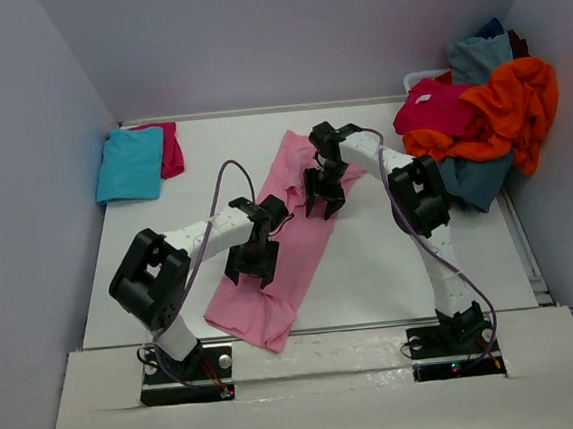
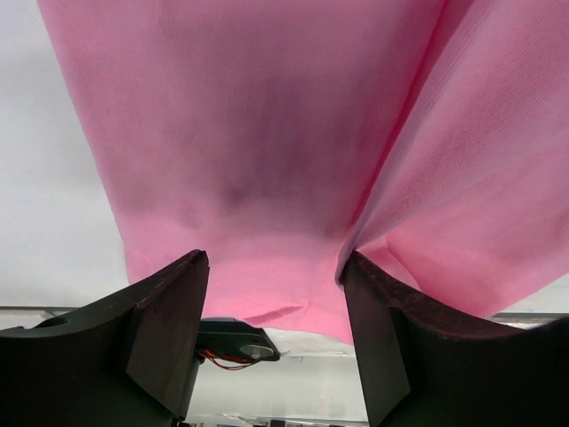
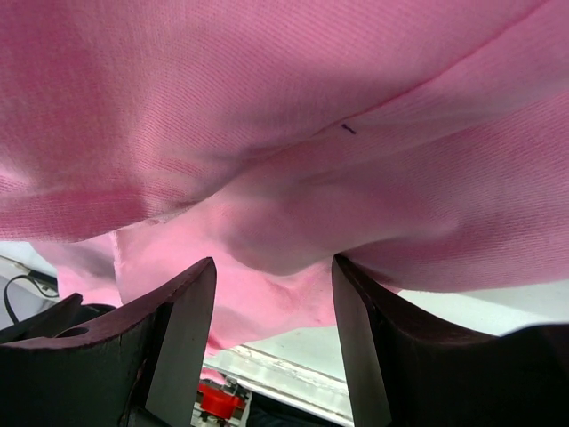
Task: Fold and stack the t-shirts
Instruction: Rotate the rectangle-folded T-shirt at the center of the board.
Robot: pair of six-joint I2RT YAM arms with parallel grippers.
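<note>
A light pink t-shirt [image 1: 290, 236] lies as a long strip on the white table, running diagonally from the back middle to the front edge. My left gripper [image 1: 253, 275] stands open over its lower half, fingertips down on the cloth. In the left wrist view the left gripper [image 2: 274, 260] has pink cloth [image 2: 258, 151] spread flat between its jaws, and the right finger sits against a fold edge. My right gripper [image 1: 324, 208] stands open over the shirt's upper part. In the right wrist view the right gripper [image 3: 274, 262] has its tips pressing into bunched pink cloth [image 3: 293, 133].
A folded turquoise t-shirt [image 1: 130, 164] lies on a magenta one [image 1: 170, 149] at the back left. At the back right is a loose heap of magenta [image 1: 436, 107], orange [image 1: 514, 104] and grey-blue [image 1: 478, 57] shirts. Grey walls close in three sides.
</note>
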